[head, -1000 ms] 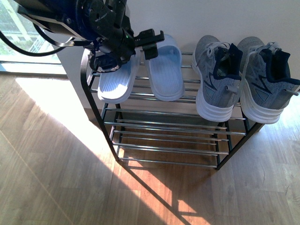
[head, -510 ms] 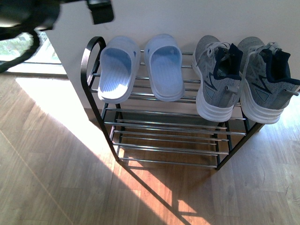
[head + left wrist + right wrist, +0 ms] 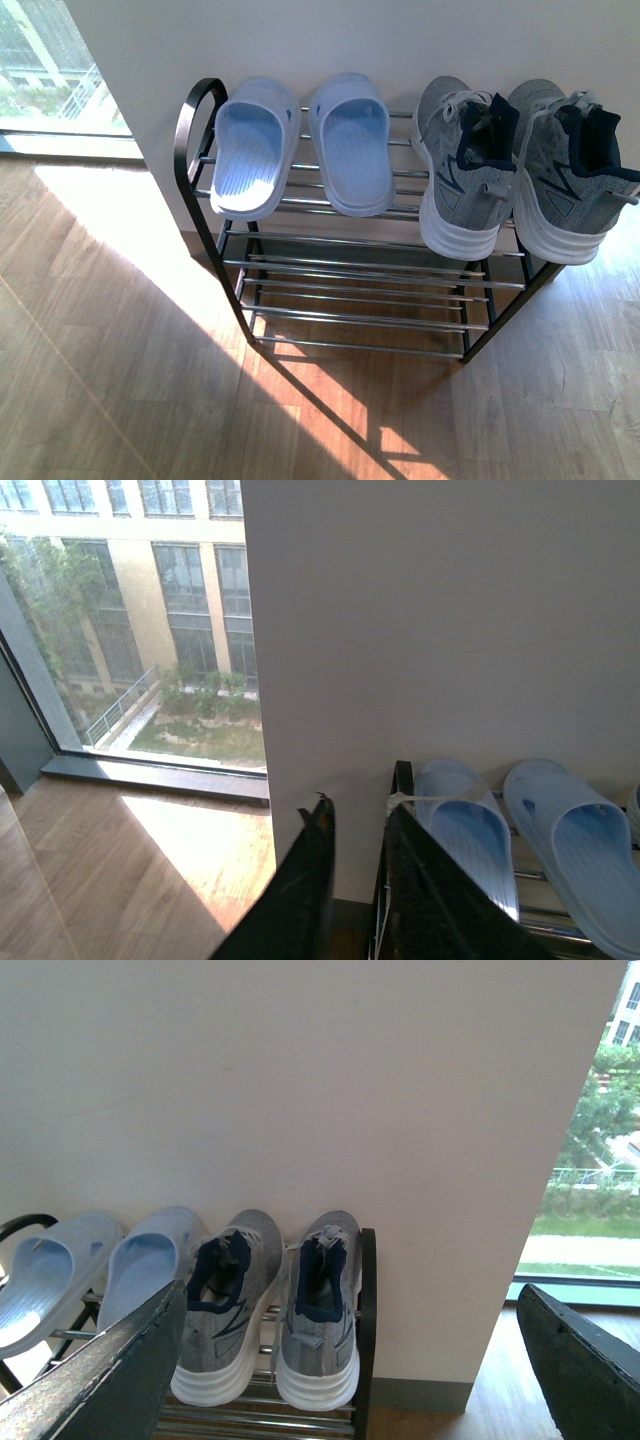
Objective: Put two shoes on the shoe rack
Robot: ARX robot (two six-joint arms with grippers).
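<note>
The two pale blue rubber slides (image 3: 300,145) lie side by side on the top tier of the shoe rack (image 3: 350,270), at its left end, heels toward the front rods and overhanging them slightly. The two grey knit sneakers (image 3: 520,165) occupy the right end of the same tier, white soles facing the front edge and toes toward the white wall (image 3: 350,40) behind the rack. The pairs stand just apart near the middle of the tier; the lower tiers of silver rods carry nothing. The rack stands on a wooden floor (image 3: 120,380) crossed by a band of sunlight, with a window (image 3: 50,70) beyond its left end. Neither arm appears in the front view. In the left wrist view, the left gripper (image 3: 355,880) shows two dark fingers with a narrow gap between them, nothing held, positioned above and clear of the rack's left end. In the right wrist view, the right gripper (image 3: 350,1360) has its fingers spread wide apart, nothing held, well clear of the sneakers. Judgement: the placing step appears complete, all footwear being seated on the rack. The next move calls only for retracting both arms to rest without touching the rack.
</note>
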